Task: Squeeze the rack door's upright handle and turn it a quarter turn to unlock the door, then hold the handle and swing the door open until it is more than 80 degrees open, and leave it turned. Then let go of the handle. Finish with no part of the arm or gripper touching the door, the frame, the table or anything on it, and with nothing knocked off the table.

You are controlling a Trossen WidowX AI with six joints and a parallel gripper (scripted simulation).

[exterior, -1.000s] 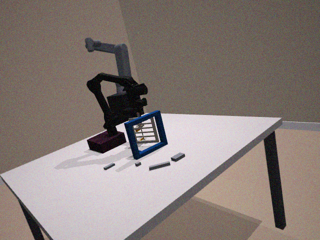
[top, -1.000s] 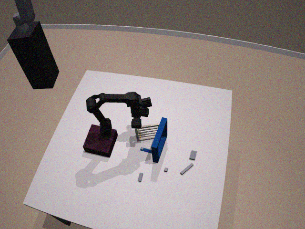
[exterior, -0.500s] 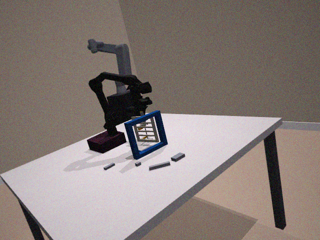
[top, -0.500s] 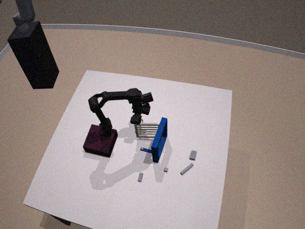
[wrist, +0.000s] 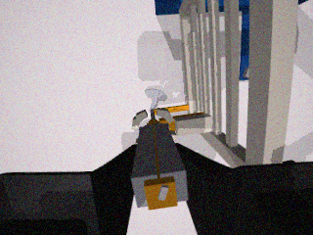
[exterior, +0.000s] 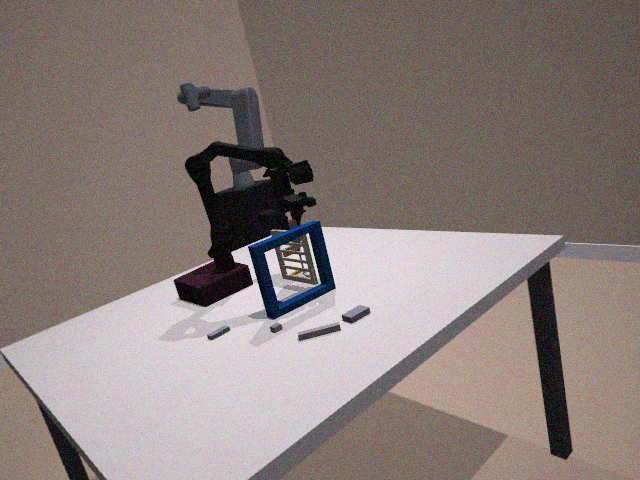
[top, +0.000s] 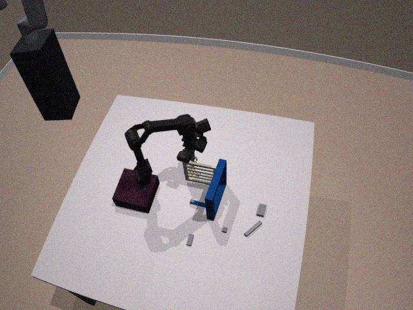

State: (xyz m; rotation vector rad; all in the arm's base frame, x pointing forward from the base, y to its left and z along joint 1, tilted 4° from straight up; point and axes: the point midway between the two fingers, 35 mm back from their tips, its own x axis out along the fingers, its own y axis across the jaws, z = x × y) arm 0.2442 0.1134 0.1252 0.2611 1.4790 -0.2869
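On a white worktop (top: 100, 250) (exterior: 180, 403) (wrist: 59, 73), a blue frame (top: 217, 181) (exterior: 262, 281) (wrist: 168, 7), upright and open through the middle. Attached at one side of it, a pale barred door (top: 200, 164) (exterior: 310, 258) (wrist: 261, 83), swung wide toward the side of the arm's base, roughly square to the frame; whether past 80 degrees, impossible to tell.

At the door's free edge, an orange handle (exterior: 293, 223) (wrist: 154, 200), clamped firmly in the tool (top: 192, 155) (exterior: 295, 214) (wrist: 156, 149). In the wrist view, grey pads tight on both sides of the handle, with just a thin orange line along the seam and a wider orange end toward the camera. Beyond it, orange strips beside the door's edge.

Over the handle, a black arm (top: 163, 124) (exterior: 204, 191), arched up and across, then bent down to the tool. Beneath the arm, a dark maroon base (top: 133, 196) (exterior: 206, 286). Low on the base side of the frame, a short blue bar (top: 198, 203), jutting out.

On the other side, loose and well apart from the tool, a wide block (top: 261, 210) (exterior: 355, 314), a long stick (top: 253, 228) (exterior: 319, 331), a tiny cube (top: 224, 229) (exterior: 276, 327) and a small bar (top: 190, 239) (exterior: 218, 332), all grey, lying on the worktop.
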